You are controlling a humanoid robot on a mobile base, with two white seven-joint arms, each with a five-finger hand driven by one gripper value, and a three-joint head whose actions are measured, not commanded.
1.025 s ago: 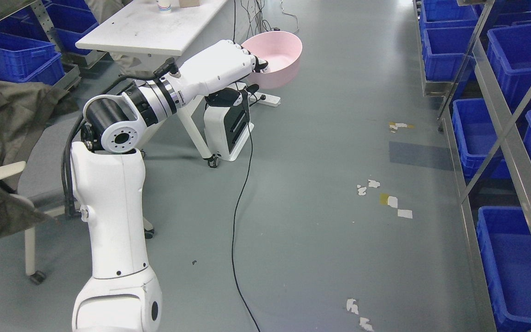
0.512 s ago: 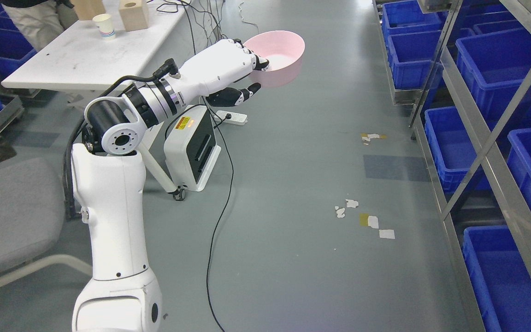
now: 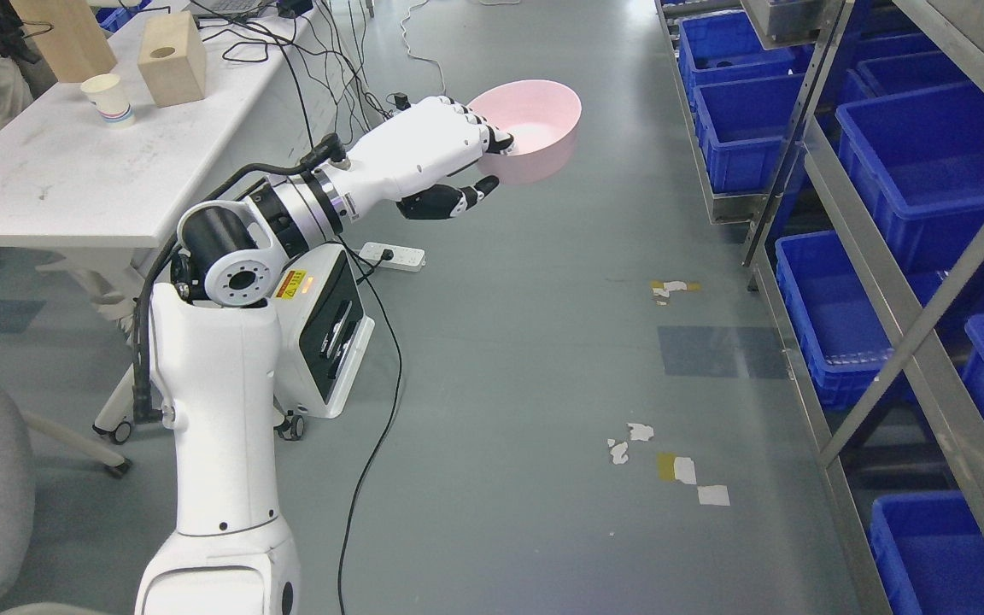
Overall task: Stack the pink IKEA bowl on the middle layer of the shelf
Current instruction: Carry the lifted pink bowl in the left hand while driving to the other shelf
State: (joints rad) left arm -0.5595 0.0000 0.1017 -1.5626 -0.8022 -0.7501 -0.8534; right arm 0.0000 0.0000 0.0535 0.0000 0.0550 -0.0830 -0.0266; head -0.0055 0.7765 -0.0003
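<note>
The left hand's fingers (image 3: pixel 492 141) hook over the near rim of the pink bowl (image 3: pixel 535 128), thumb apparently beneath, holding it in the air over the floor, so keep it level while swinging toward the shelf (image 3: pixel 902 282) at right.

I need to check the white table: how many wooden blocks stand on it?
2: a tall wooden block at the table's far left edge, a smaller block with a hole beside it. Others may lie outside the view.

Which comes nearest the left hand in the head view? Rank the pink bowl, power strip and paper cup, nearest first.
From the left hand:
1. pink bowl, held at its rim.
2. power strip, on the floor below.
3. paper cup, far left on the white table.
</note>
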